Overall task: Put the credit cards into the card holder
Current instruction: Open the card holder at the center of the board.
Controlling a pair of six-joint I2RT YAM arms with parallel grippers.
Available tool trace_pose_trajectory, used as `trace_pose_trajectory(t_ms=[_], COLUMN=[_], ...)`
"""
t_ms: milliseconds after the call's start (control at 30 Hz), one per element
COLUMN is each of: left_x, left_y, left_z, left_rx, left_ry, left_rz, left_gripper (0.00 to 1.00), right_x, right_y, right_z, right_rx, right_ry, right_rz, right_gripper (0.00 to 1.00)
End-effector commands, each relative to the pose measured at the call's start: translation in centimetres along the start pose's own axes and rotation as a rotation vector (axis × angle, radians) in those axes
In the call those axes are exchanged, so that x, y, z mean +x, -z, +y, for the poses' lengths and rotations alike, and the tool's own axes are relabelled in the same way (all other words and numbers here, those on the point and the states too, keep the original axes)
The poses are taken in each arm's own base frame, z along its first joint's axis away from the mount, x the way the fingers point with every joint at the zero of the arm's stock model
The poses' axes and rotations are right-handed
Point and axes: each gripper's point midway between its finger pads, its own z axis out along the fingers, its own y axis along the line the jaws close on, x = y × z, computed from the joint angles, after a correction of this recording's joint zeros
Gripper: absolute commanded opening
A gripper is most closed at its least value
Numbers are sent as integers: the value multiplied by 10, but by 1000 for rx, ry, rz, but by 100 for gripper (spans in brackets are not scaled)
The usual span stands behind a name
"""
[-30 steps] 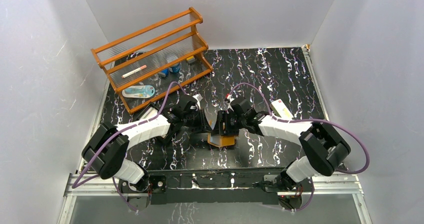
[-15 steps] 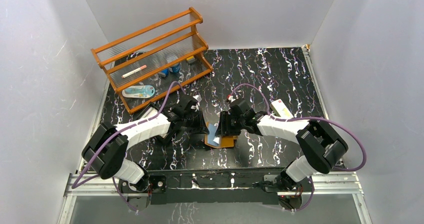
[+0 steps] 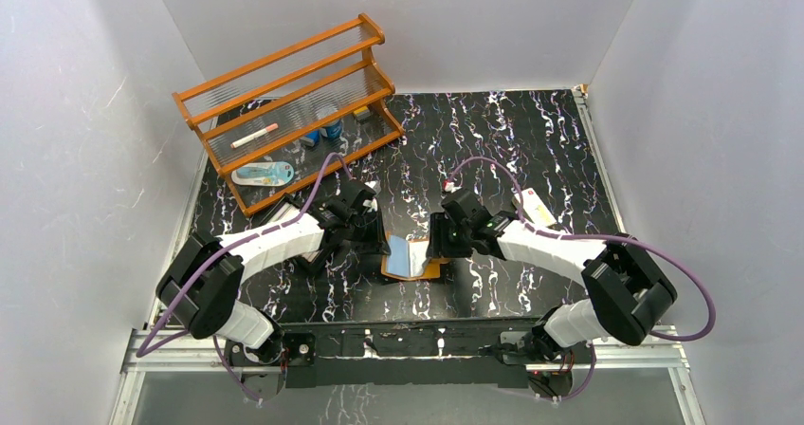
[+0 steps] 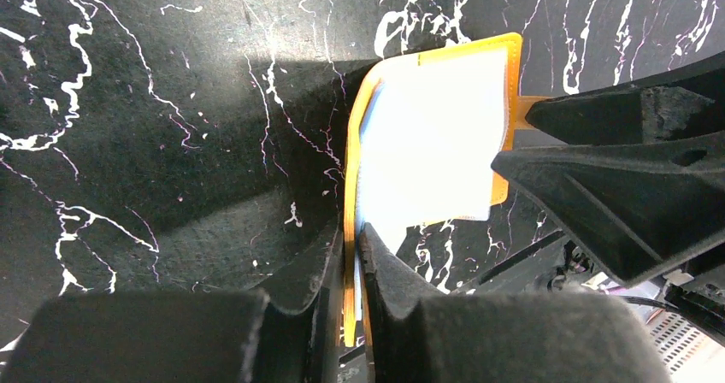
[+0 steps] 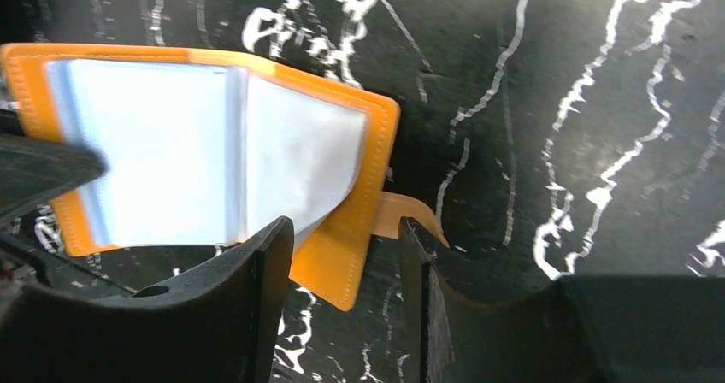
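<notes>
— Where's your card holder (image 3: pixel 411 257)?
— Open on the tabletop (image 3: pixel 531 131), between your left tool (image 4: pixel 352 233), clamped on one cover edge, and your right tool (image 5: pixel 342 225), parted astride the opposite edge, seemingly not touching.

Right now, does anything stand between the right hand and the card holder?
Nothing visible. The right hand is open at the holder's right edge, with the snap tab between its fingers. The left hand pinches the opposite edge.

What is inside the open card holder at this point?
Clear plastic sleeves fill the card holder, fanned open and pale. Whether anything sits in them cannot be told. The left hand pinches one edge, covering that part.
</notes>
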Motion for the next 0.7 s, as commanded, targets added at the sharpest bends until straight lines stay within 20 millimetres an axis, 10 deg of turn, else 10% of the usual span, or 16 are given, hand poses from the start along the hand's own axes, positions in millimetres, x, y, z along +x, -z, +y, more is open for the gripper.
trace_pose_trajectory(t_ms=[0, 667], left_x=[-1, -6], left_y=[2, 6], left_z=[0, -17], left_rx=[-19, 43], left_ry=[-21, -23], left_rz=[5, 3], left_gripper=[10, 14], right_x=[-1, -43], right_y=[10, 42], right_z=[-19, 109], right_rx=[107, -387], right_ry=[18, -7], right_rz=[-17, -92], right_gripper=[55, 25])
